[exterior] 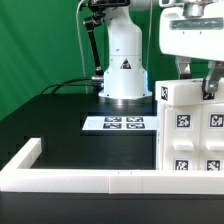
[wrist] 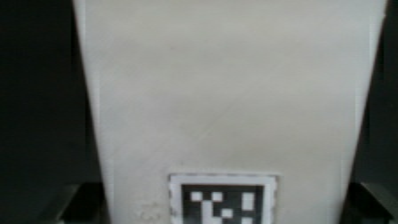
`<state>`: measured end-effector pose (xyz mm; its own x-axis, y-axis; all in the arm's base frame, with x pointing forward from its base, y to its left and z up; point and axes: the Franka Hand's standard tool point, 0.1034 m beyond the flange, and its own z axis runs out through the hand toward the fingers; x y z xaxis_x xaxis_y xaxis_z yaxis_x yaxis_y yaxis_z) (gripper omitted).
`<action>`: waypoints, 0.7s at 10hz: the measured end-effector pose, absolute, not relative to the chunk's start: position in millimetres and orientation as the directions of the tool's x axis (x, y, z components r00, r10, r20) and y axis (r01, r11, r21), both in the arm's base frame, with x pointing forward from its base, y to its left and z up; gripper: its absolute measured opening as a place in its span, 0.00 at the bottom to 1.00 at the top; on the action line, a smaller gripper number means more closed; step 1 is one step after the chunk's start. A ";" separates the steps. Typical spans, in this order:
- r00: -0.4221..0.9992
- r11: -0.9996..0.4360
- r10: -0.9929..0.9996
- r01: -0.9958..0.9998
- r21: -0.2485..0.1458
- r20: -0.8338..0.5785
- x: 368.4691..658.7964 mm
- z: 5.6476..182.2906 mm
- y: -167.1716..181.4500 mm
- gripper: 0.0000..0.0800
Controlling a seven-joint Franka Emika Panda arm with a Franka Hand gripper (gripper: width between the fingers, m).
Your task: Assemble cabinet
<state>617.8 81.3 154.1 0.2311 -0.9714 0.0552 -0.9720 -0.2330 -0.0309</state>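
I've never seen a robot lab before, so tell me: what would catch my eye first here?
The white cabinet dotted with black-and-white square tags stands at the exterior view's right, with the gripper right above it. Behind, the arm's white base rises against a green curtain. The marker board lies flat on the black table, and in the wrist view a white panel fills nearly everything.

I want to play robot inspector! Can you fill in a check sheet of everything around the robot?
Surface: flat black table, edged by a long low white border rail.
Job's things: white matte plastic cabinet box with black-and-white square tags, at the exterior view's right; a white panel with one tag fills the wrist view.
Clutter: nothing seen; only the marker board.
Claw: claw at the box's top, its state unclear.
Cables: black cable behind the robot's base.
Surroundings: green curtain.
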 end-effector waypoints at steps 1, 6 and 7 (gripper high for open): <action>0.128 -0.130 -0.991 -0.991 -0.034 0.047 616.8 154.0 81.2 0.69; -0.336 0.336 -0.942 -0.942 -0.003 0.000 608.6 153.2 78.3 0.69; -0.358 0.358 -0.934 -0.934 0.002 -0.015 608.3 153.4 78.1 0.69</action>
<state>608.3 78.1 153.4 -0.3576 -0.9338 -0.0151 -0.9339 0.3576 0.0024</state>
